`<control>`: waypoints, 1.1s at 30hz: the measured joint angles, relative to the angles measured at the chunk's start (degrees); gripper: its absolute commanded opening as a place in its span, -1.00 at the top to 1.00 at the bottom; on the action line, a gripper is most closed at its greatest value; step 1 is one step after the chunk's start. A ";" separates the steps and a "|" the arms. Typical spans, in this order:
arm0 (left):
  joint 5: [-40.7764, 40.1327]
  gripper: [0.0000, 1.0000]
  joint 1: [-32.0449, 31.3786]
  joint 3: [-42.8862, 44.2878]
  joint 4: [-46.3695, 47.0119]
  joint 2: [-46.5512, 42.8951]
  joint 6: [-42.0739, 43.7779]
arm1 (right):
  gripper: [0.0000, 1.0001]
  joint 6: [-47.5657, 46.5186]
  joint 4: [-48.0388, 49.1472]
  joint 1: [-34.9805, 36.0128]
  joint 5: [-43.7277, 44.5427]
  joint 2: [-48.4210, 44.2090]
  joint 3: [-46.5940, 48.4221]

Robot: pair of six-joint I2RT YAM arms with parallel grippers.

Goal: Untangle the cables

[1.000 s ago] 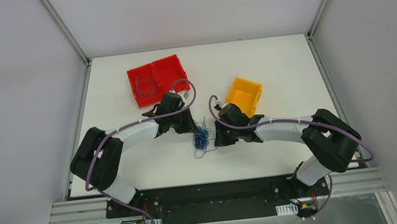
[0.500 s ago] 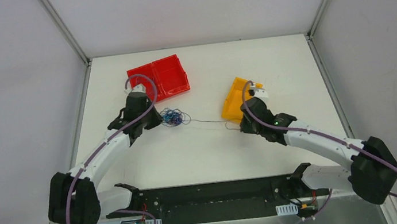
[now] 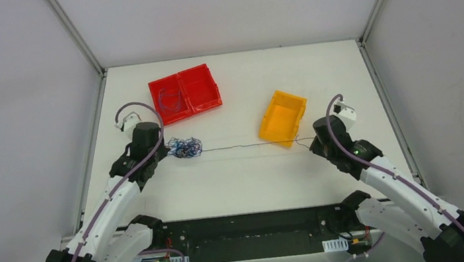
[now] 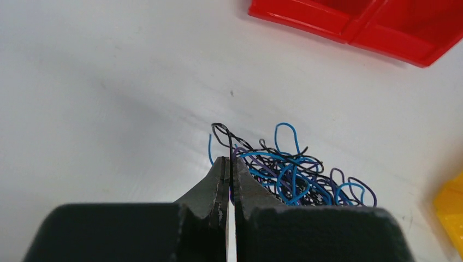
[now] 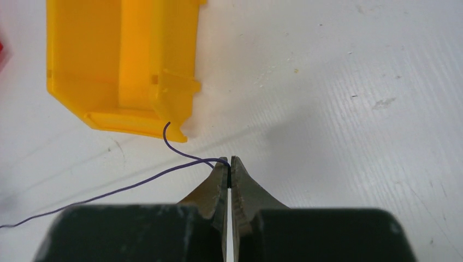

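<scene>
Pinching is done at both ends. Lower right of the top view: the right gripper [image 5: 230, 165] is clamped on the free end of one dark strand [image 5: 109, 192]; a short curled tail is left poking past the tips toward the yellow bin [image 5: 120, 65]. Left of centre: the left gripper [image 4: 230, 164] is closed on the near edge of the cables [image 4: 289, 174]. A black loop is seen right at the tips, but which wire is actually pinched cannot be told.

The strand is drawn nearly straight above the table [image 3: 243, 184] between the two grippers, along the yellow bin's near edge; contact there cannot be told. Judged reason for the hold: the clump is anchored on one side so the single wire can be drawn out of the knot from the other, instead of the whole lot being dragged.

The cables are bunched above the table just beside the left tips, blue, black and dark purple loops piled together.

Farther back, upper left of centre, a red bin [image 3: 200, 88] with two compartments is placed. A thin wire loop is seen in its left compartment, probably parked there once freed.

Progress judged partial: one strand mostly out, bulk of the knot to be worked.
</scene>
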 measured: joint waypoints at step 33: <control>25.33 1.00 -0.61 3.82 7.10 -2.43 5.40 | -0.48 -19.47 19.56 16.76 -36.33 16.15 7.13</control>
